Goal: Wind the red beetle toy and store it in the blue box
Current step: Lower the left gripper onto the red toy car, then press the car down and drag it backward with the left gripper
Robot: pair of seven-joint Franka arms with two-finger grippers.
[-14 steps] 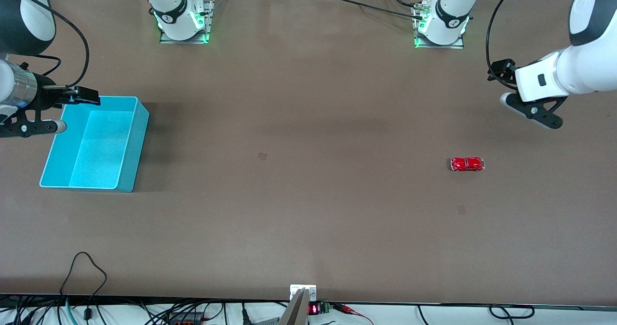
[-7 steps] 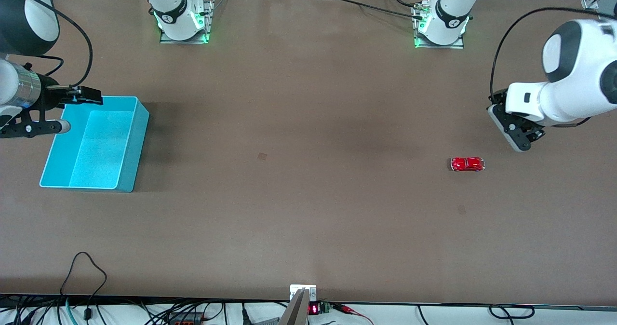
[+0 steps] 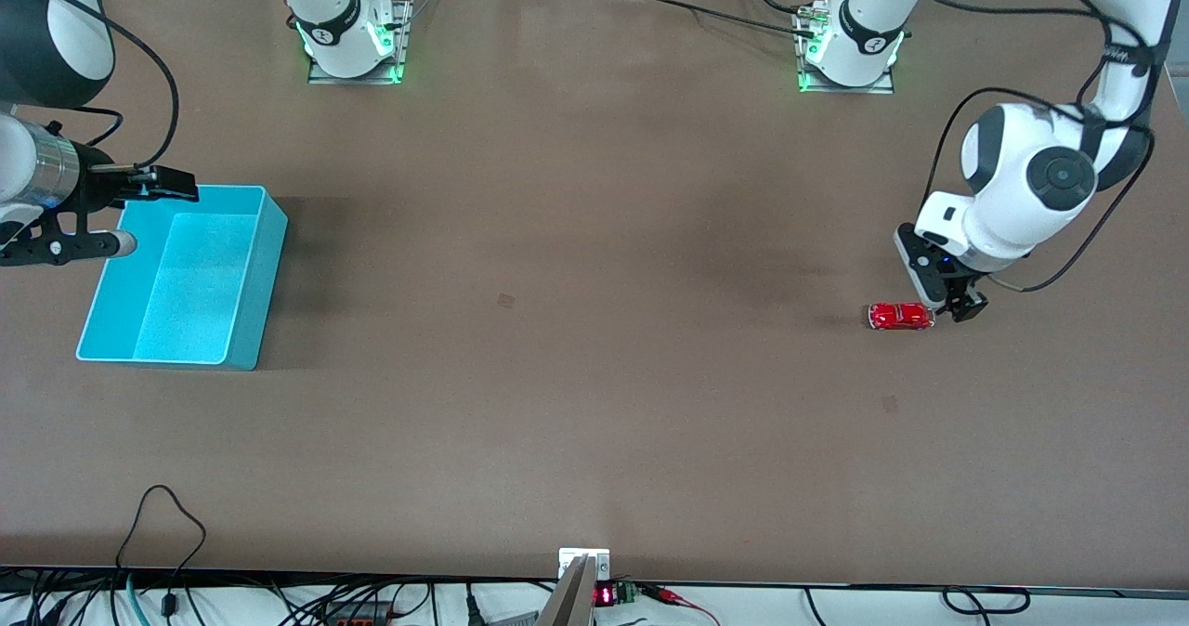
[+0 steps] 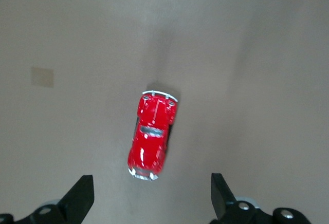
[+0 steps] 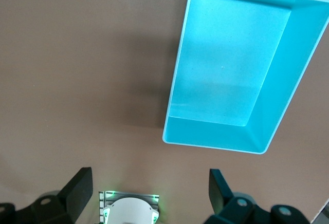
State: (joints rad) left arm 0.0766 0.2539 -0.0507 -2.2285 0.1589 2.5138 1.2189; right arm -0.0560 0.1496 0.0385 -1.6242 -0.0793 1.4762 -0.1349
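The red beetle toy (image 3: pixel 900 316) stands on the brown table toward the left arm's end. My left gripper (image 3: pixel 955 303) is open and empty, some way above the table near the toy. In the left wrist view the toy (image 4: pixel 152 135) lies lengthwise just ahead of the open left gripper (image 4: pixel 151 203), with no finger touching it. The blue box (image 3: pixel 269 254) stands empty toward the right arm's end. My right gripper (image 3: pixel 139 214) is open and empty, over the box's outer corner. The right wrist view shows the box (image 5: pixel 241 64) ahead of the right gripper (image 5: pixel 149 198).
Both arm bases (image 3: pixel 353 45) (image 3: pixel 850 50) stand along the table's far edge. Two small dark patches (image 3: pixel 505 301) (image 3: pixel 890 404) mark the tabletop; one shows in the left wrist view (image 4: pixel 42 77). Cables hang along the near edge (image 3: pixel 158 533).
My left arm has swung down and in from the table's end until its gripper is near the toy, still some way above the table. The toy, the box and the right arm have not moved.
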